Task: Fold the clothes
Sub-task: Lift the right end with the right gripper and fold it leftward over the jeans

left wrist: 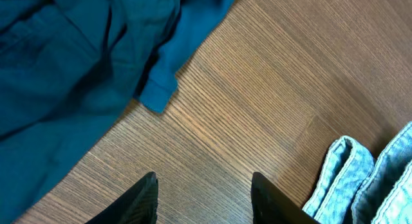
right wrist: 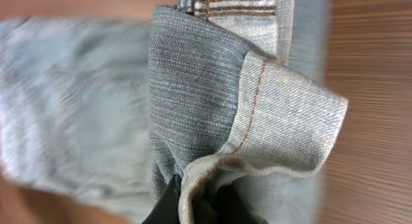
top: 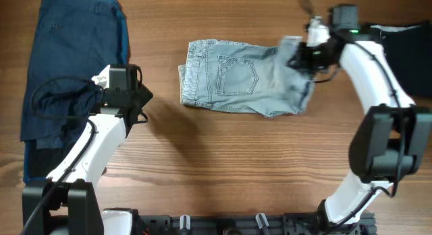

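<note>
Right fingers [right wrist: 165,205] pinch the cuffed hem of the pale denim shorts [top: 233,76], a grip only the wrist view shows; overhead, the shorts lie in the middle of the tabletop [top: 223,167]. Left fingers [left wrist: 143,197] hang spread and empty above bare wood beside the navy garment [top: 67,59].

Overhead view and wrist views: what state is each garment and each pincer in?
Pale light-wash blue denim shorts: rumpled on table, one cuffed hem pinched.
Dark navy-blue garment at left: lying rumpled, not held.
Left pincer: open, empty.
Right pincer: shut on the shorts' cuffed hem.
</note>
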Action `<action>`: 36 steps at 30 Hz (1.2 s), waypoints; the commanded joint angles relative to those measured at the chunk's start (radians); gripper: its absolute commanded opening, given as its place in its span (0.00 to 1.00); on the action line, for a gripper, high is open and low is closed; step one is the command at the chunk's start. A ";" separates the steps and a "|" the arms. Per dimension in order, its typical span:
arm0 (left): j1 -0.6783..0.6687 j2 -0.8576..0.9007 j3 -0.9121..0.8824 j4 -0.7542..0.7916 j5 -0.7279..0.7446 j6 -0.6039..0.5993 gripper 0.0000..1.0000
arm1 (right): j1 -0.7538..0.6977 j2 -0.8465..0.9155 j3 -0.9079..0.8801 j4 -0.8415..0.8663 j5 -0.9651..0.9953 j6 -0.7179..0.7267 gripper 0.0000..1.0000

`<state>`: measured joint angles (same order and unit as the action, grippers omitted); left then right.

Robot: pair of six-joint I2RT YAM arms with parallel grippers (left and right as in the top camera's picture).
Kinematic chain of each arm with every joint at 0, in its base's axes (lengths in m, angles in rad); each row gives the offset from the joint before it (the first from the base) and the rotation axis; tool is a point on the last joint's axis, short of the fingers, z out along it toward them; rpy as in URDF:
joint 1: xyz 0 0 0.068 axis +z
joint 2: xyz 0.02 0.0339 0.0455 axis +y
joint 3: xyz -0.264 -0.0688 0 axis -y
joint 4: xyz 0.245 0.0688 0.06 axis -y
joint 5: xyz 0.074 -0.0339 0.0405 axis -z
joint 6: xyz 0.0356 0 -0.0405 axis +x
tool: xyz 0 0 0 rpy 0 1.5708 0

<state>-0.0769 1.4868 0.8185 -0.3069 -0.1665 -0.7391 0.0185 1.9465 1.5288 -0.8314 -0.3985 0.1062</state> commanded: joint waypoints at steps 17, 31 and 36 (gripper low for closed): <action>0.002 0.000 0.006 0.002 0.021 -0.002 0.46 | 0.439 -0.022 0.019 0.389 -0.030 0.319 0.04; 0.002 0.000 0.006 -0.005 0.021 -0.002 0.04 | 0.470 -0.023 0.019 0.490 -0.135 0.350 0.04; 0.002 0.000 0.006 -0.005 0.021 -0.002 0.04 | 0.542 -0.023 0.019 0.555 -0.066 0.368 0.04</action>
<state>-0.0769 1.4868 0.8185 -0.3111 -0.1478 -0.7422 0.5041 1.9465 1.5284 -0.3073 -0.4786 0.4500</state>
